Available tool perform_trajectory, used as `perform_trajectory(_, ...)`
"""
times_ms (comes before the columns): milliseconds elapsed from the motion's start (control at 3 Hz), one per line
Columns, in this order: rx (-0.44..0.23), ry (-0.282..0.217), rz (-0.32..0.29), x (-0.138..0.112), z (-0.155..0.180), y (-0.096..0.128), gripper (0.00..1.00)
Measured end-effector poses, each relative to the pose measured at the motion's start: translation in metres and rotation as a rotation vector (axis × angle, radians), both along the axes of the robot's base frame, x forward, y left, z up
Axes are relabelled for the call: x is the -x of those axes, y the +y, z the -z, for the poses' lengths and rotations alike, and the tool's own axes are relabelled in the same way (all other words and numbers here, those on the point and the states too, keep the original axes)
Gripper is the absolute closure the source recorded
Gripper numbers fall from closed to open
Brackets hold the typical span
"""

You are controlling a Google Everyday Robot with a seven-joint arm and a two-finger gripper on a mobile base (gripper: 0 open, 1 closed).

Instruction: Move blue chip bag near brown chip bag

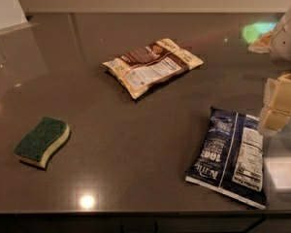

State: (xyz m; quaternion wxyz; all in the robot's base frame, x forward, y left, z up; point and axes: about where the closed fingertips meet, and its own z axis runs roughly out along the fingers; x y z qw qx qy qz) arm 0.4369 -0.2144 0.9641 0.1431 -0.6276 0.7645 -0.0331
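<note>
Dark countertop (136, 149), pincer (280, 105) far right

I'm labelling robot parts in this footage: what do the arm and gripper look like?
At the picture's right edge, the gripper is blocky, pale yellow-cream segments; the arm above it is a rounded off-white shell. No cables or markings show.

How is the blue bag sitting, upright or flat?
Flat. The blue bag lies on the table with its nutrition panel facing up; the gripper hangs at the right edge, by the bag's far corner.
</note>
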Motion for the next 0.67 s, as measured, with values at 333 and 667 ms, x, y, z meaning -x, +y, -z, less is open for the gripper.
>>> perform_trajectory(333,0.036,0.027,-0.122,0.008,0.028,0.004,0.00)
perform_trajectory(667,0.045,0.051,-0.235,0.014,0.049,0.009,0.00)
